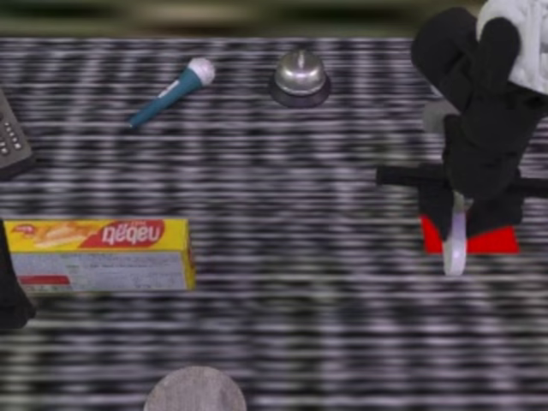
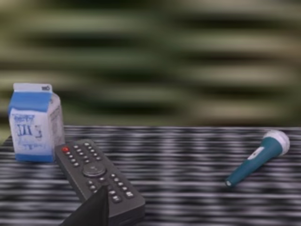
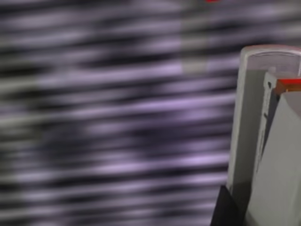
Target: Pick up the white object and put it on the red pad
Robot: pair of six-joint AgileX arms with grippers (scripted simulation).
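Observation:
The white object (image 1: 455, 247), a slim bar with rounded ends, sticks out from under my right gripper (image 1: 458, 210), which is shut on it. It lies across the left part of the red pad (image 1: 495, 242), one end past the pad's near edge. I cannot tell whether it touches the pad. The arm hides much of the pad. In the right wrist view the white object (image 3: 247, 132) fills the side, with a dark finger (image 3: 225, 207) against it and a red sliver of the pad (image 3: 288, 84). My left gripper (image 1: 10, 295) stays parked at the table's left edge.
A yellow box (image 1: 98, 253) lies at the left, a teal microphone (image 1: 175, 90) and a silver bell (image 1: 300, 77) at the back. A black remote (image 2: 96, 176) and a blue milk carton (image 2: 34, 122) sit far left. A grey disc (image 1: 195, 394) lies at the front edge.

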